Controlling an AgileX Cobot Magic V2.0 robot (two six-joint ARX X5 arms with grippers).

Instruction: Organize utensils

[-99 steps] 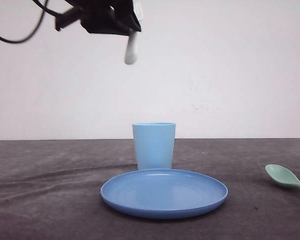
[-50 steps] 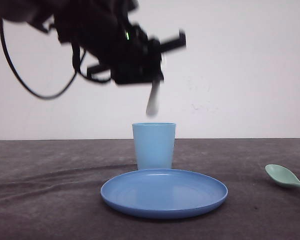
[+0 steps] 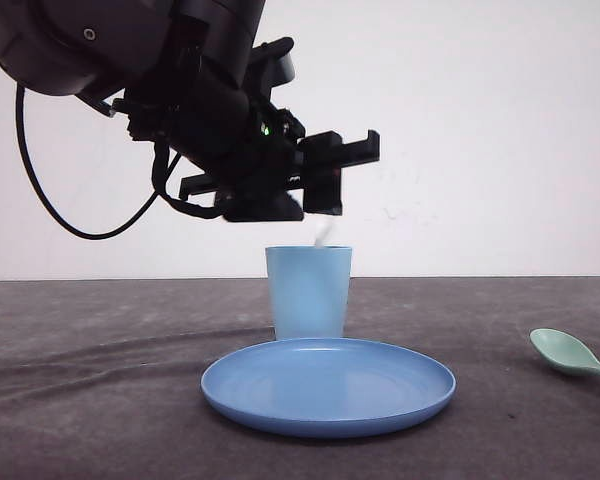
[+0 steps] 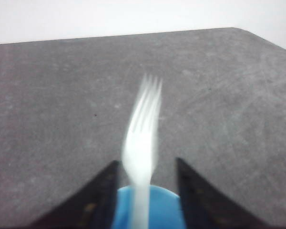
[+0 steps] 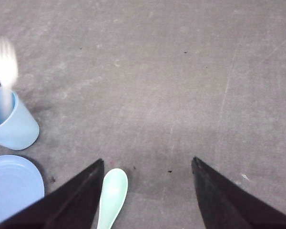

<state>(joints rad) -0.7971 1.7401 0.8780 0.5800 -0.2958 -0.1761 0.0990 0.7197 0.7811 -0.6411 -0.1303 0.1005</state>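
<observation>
Since half a second ago your left arm has dropped and swung right, and the fork (image 4: 142, 143) has gone from hanging above the cup (image 3: 308, 292) to having its handle end at or just inside the cup's rim. In the front view only a short white sliver of the fork shows between the gripper and the rim; the left wrist view shows it streaked with motion, tines pointing away, handle running down toward the blue opening below.

The left gripper (image 3: 325, 205) has its fingers (image 4: 97, 191) spread to either side of the handle with visible gaps, and the blur suggests the fork may be sliding free, but you cannot tell for certain whether it is let go or loosely pinched. If it is dropping, the first utensil is as good as stowed; watch that it settles inside and does not tip the light cup.

The spoon (image 5: 110, 191) lies on the dark table (image 3: 80, 400), well to the right of the plate (image 3: 328, 385), untouched. Your right gripper (image 5: 148, 191) hovers wide apart, holding nothing, with the spoon's bowl just beside its left finger. That is the likely next pick.
</observation>
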